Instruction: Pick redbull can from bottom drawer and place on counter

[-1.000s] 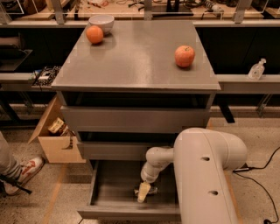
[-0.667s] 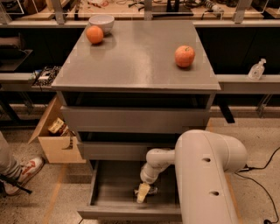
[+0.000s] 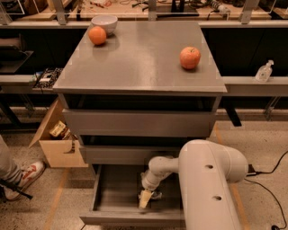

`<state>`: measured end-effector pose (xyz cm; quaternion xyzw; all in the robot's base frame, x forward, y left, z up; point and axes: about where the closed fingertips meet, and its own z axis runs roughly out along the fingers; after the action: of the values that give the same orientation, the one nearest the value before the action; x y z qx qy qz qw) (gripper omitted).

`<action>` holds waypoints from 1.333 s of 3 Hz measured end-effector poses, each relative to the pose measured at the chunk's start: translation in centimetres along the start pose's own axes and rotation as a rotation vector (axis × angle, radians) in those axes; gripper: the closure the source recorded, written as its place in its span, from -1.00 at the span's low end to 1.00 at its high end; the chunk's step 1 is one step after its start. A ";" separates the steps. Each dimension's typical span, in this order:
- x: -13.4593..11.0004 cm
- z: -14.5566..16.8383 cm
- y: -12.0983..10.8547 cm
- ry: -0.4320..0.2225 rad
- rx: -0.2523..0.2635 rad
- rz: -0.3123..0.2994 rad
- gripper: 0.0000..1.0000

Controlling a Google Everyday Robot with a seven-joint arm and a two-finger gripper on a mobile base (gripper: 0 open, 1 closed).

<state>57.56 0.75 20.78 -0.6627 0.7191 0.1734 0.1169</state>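
Workshop floor, speckled, with a cluttered wooden workbench point(image 3: 135, 9) across the back. Grey drawer cabinet in the middle. Its counter tabletop point(image 3: 139, 63) carries an orange point(image 3: 97, 35) at the back left, just beside a white bowl point(image 3: 104, 22), and an apple point(image 3: 190, 57) well apart on the right.

Bottom drawer point(image 3: 112, 197) stands pulled out. My arm point(image 3: 211, 193) fills the lower right and bends down into that drawer. My fingers point(image 3: 144, 203) are inside it, near the middle, cream tips pointing down at the drawer floor. Cannot tell how far apart they are; they read as one pale wedge.

Redbull can point(image 3: 156, 195): small silvery shape in the bottom drawer, just beside the fingers on their right, mostly hidden by my wrist. Cannot tell if it is gripped or only touched.

Cardboard box point(image 3: 58, 143) on the floor left of the cabinet, flap open. Someone's shoe point(image 3: 27, 173) at the far left edge. Clear pump bottle point(image 3: 263, 71) on the ledge to the right. Black cable point(image 3: 270, 179) on the floor at right.
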 end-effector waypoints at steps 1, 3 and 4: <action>0.2 1.7 -0.6 -0.006 -0.002 -0.026 -0.65; 1.6 5.0 -1.3 -0.016 -0.047 -0.016 -0.94; 2.1 5.9 -1.4 -0.025 -0.061 -0.010 -0.94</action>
<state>58.39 1.16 14.42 -0.6673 0.7086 0.2031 0.1065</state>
